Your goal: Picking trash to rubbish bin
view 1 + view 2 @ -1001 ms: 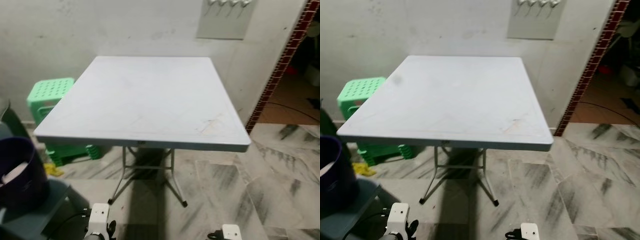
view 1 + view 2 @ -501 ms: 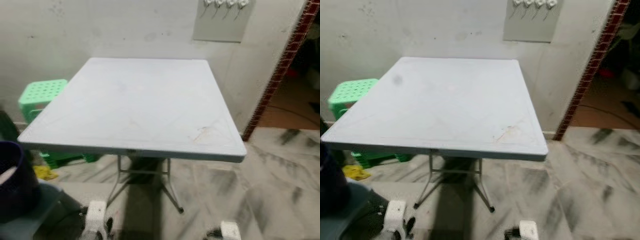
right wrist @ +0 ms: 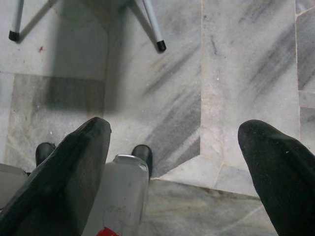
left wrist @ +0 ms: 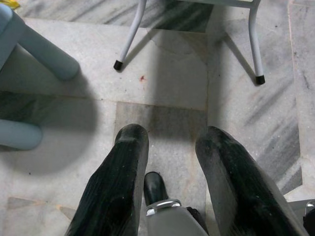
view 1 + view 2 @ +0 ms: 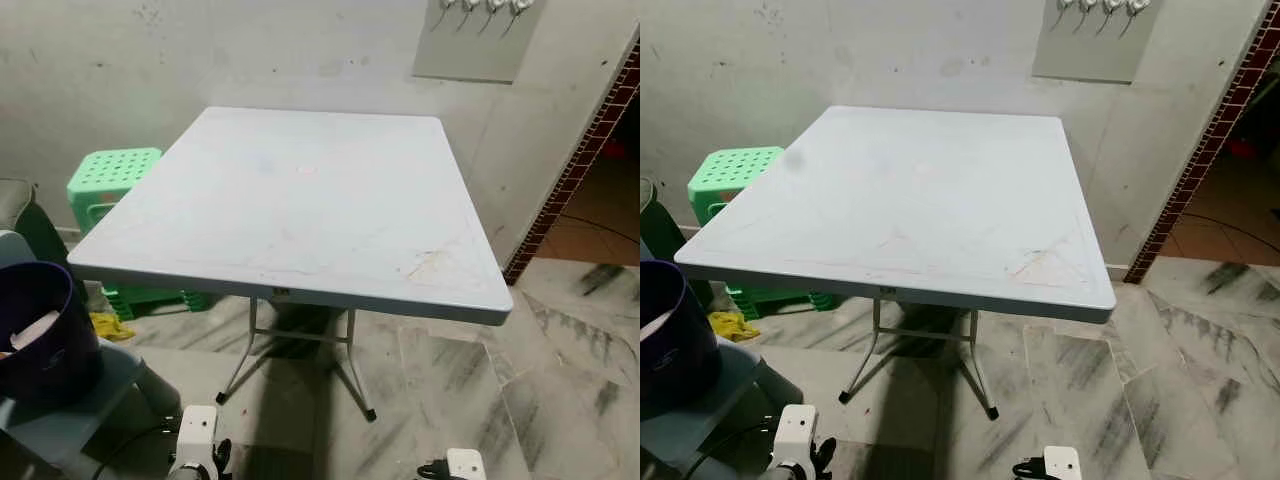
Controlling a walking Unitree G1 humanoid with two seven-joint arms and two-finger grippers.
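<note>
A dark purple rubbish bin [image 5: 52,345] stands on a grey-blue seat [image 5: 95,395] at the lower left, with a white scrap [image 5: 32,329] inside it. A crumpled yellow piece [image 5: 109,326] lies on the floor under the table's left edge. The top of the pale grey folding table [image 5: 300,200] is bare apart from stains. Both arms hang low in front of me. My left gripper [image 4: 172,132] is open above the marble floor with nothing between its fingers. My right gripper [image 3: 177,125] is open wide over the floor, holding nothing.
A green plastic stool [image 5: 108,178] stands behind the table's left corner, against the wall. The table's metal legs [image 5: 350,370] end in black feet. A brick-edged doorway [image 5: 580,170] opens at the right. Marble floor [image 5: 520,370] stretches to the right of the table.
The whole picture swung left, blurred, then swung back right, so the camera moved. Table, bin and stools keep their places. Both arms still hang low.
</note>
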